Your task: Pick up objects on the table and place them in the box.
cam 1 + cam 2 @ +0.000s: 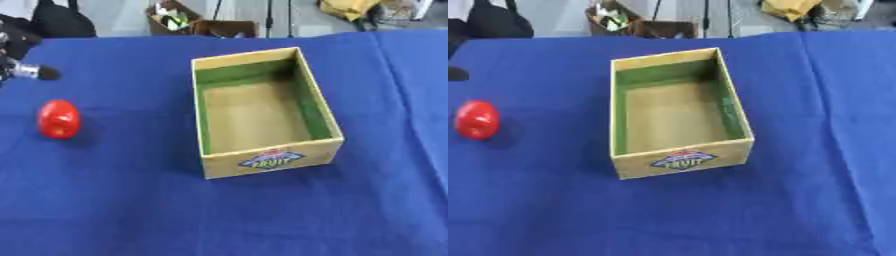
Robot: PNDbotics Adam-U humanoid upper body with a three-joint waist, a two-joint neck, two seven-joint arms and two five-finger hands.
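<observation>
Fingers of your left hand (pixel 19 67) at the left edge: state unclear. Glossy red oval object (pixel 59 119) sits apart from the empty cardboard box (pixel 268 159) on blue cloth (pixel 131 210).

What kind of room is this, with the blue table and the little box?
Probably a workshop or lab, not a home. A blue cloth covers the table, which holds just a cardboard fruit box and a red object. Behind it, open cartons sit on a bare floor. A robot hand shows at the left edge.
</observation>
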